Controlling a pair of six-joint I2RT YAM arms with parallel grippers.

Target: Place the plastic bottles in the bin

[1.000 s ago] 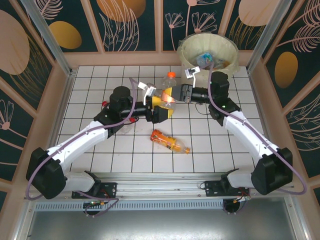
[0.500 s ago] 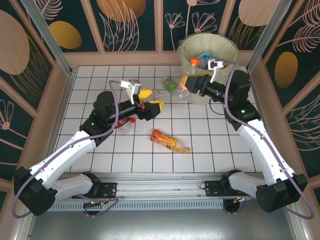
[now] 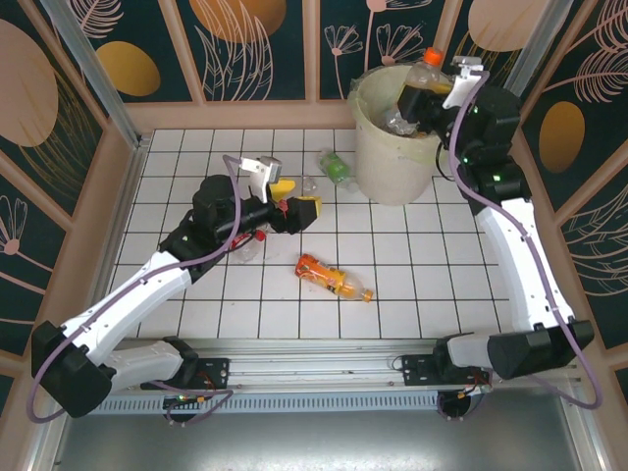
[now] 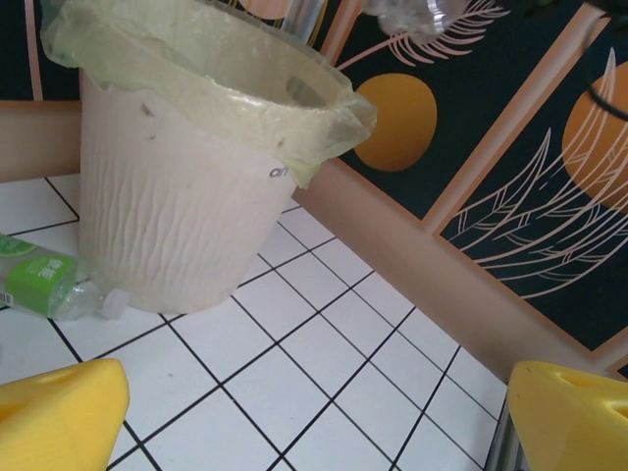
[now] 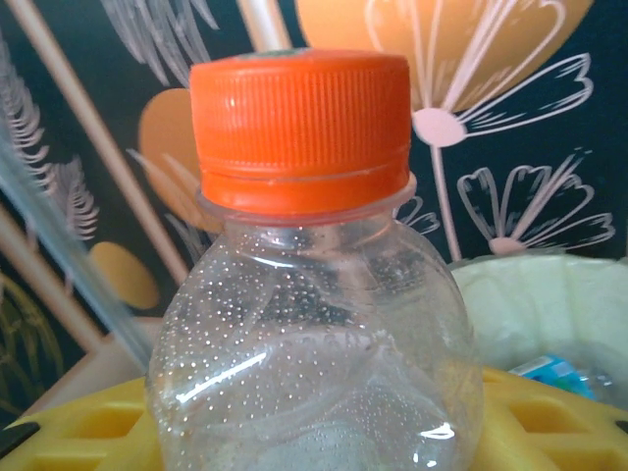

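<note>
**Bottle held over the bin, others lying on the desk**

The right gripper [image 3: 420, 96] is raised at the far right corner and clenched on a clear bottle [image 3: 424, 77] with an orange cap [image 3: 432, 57]. The bottle hangs above the open mouth of the bin [image 3: 392, 162], tilted, cap pointing up and away. In the right wrist view the bottle fills the middle, with fine droplets inside its neck and the yellow fingers [image 5: 88, 432] pressed against its lower sides. Behind it, at the right edge, are the pale bag-lined rim of the bin and a scrap of blue lying inside.

The bin stands on the far right part of the white tiled desk [image 3: 422, 285], close to the back wall [image 3: 245, 115]. A pale yellow bag [image 4: 245, 88] is folded over its rim.

The left gripper [image 3: 294, 204] is released, its yellow fingers [image 4: 54, 412] spread wide with bare tile between them. It sits low over the middle of the desk and points toward the bin.

A green-labelled bottle [image 3: 337, 169] lies on its side just left of the bin's base; in the left wrist view it rests right against the wall of the bin. An orange bottle [image 3: 334, 278] lies on its side nearer the arms' bases, well apart from the bin and from both grippers.
</note>
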